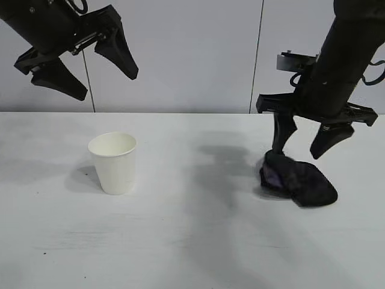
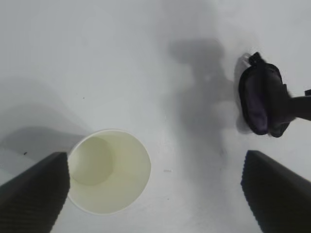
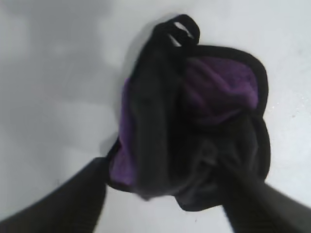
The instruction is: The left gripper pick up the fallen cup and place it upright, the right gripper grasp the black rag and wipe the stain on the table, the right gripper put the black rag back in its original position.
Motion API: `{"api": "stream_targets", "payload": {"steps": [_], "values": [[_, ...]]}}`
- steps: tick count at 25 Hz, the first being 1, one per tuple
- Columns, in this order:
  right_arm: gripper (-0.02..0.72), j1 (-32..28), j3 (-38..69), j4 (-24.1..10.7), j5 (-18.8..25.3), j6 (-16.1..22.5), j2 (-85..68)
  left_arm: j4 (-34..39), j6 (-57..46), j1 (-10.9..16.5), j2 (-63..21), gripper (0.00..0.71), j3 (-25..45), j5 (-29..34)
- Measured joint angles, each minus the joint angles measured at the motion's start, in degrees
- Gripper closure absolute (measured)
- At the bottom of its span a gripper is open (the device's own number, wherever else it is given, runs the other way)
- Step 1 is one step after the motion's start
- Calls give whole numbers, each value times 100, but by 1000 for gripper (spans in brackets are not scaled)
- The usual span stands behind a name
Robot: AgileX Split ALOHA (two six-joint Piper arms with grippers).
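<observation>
The white paper cup [image 1: 114,162] stands upright on the left part of the table [image 1: 198,247]; in the left wrist view the cup [image 2: 108,171] shows its empty inside. My left gripper [image 1: 107,87] hangs open and empty high above the cup, and its own view [image 2: 154,162] shows the same. The black rag [image 1: 301,180] with a purple patch lies bunched on the right; it also shows in the left wrist view [image 2: 262,104] and the right wrist view [image 3: 194,121]. My right gripper [image 1: 297,153] is open, its fingers straddling the rag's front edge, as its own view [image 3: 165,170] shows. No amber stain is visible.
Grey wall panels [image 1: 192,54] stand behind the table's back edge. Bare white tabletop lies between the cup and the rag and along the front.
</observation>
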Motion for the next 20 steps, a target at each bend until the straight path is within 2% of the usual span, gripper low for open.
{"api": "stream_targets", "payload": {"steps": [2,4,13,20], "values": [[57,0,0,33,78,0,-29,0,0,0,0,17,0,0],[39,0,0,44,143,0,-127,0,0,0,0,17,0,-6],[41,-57,0,137,247,59,-1189,0,0,0,0,17,0,-68],[55,-462,0,305,322,-5,-1359,0,0,0,0,17,0,-120]]}}
